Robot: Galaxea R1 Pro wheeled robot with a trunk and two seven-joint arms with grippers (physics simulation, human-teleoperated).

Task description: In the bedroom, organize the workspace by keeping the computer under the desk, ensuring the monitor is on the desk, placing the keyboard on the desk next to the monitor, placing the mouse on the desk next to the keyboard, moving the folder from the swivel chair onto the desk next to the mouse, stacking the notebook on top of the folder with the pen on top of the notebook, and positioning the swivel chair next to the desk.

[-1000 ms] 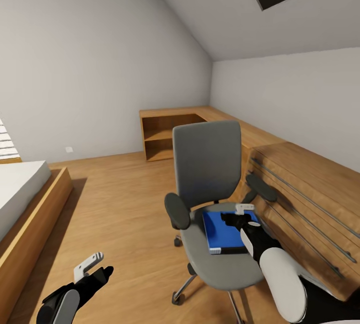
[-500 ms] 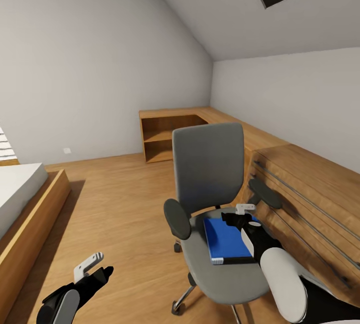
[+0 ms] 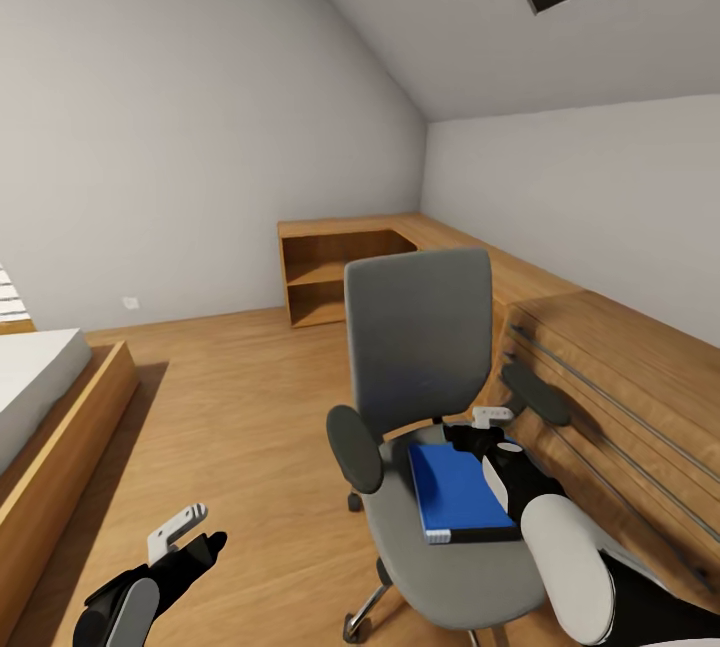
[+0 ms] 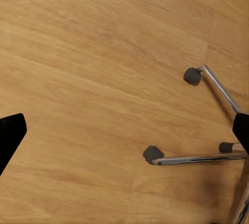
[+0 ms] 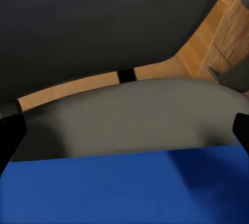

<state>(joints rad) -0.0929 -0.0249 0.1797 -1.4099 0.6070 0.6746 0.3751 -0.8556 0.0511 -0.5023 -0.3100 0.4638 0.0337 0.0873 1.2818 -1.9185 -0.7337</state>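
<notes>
Blue against the grey seat, the folder (image 3: 460, 491) is lying flat on the swivel chair (image 3: 425, 397), toward the side nearest the wooden drawer unit (image 3: 620, 397). The right gripper (image 3: 487, 432) is hovering low over the folder's far edge; in the right wrist view its two dark fingertips (image 5: 11, 136) are standing wide apart on either side of the blue cover (image 5: 129, 187), gripping nothing yet. The left gripper (image 3: 185, 539) is hanging low over the wooden floor (image 3: 230, 407), well apart from the chair; in the left wrist view its fingertips (image 4: 10, 133) are likewise spread, empty, with the chair's chrome legs and casters (image 4: 153, 154) lying below.

Judging from this, the folder step is only beginning: the folder is not yet lifted, and it will need carrying to the desk. The chair is standing beside the drawer unit and a low oak shelf (image 3: 340, 272), so moving it next to the desk also seems left to do. How the other items stand cannot be judged from here.
</notes>
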